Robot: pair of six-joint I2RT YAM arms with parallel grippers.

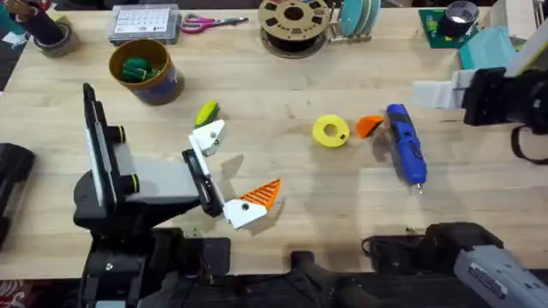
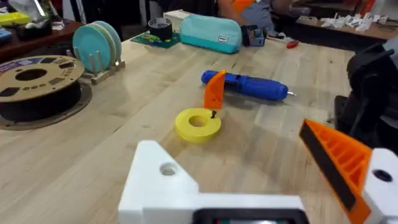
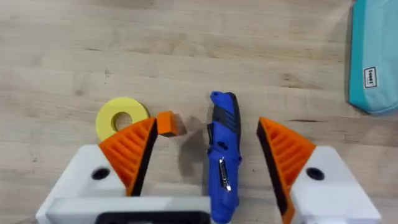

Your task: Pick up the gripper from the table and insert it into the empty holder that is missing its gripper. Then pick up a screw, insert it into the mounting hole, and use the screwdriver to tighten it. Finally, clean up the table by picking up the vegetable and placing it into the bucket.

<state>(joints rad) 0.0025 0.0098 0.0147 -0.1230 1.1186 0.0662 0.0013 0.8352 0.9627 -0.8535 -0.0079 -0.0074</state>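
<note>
Orange ribbed pads on the right gripper [image 3: 205, 168] stand wide apart, clear of the blue screwdriver [image 3: 222, 155], which lies flat on the table [image 1: 282, 184] toward its right edge. Just beside it sits the loose orange gripper [image 1: 369, 126], next to a yellow ring [image 1: 330, 131]. Nearer the left edge, the left gripper [image 1: 229, 175] is spread open, one jaw being the bare white holder [image 1: 208, 137]. The vegetable [image 1: 205, 112] lies lower than that holder; the bucket [image 1: 144, 72] stands by the far left corner
</note>
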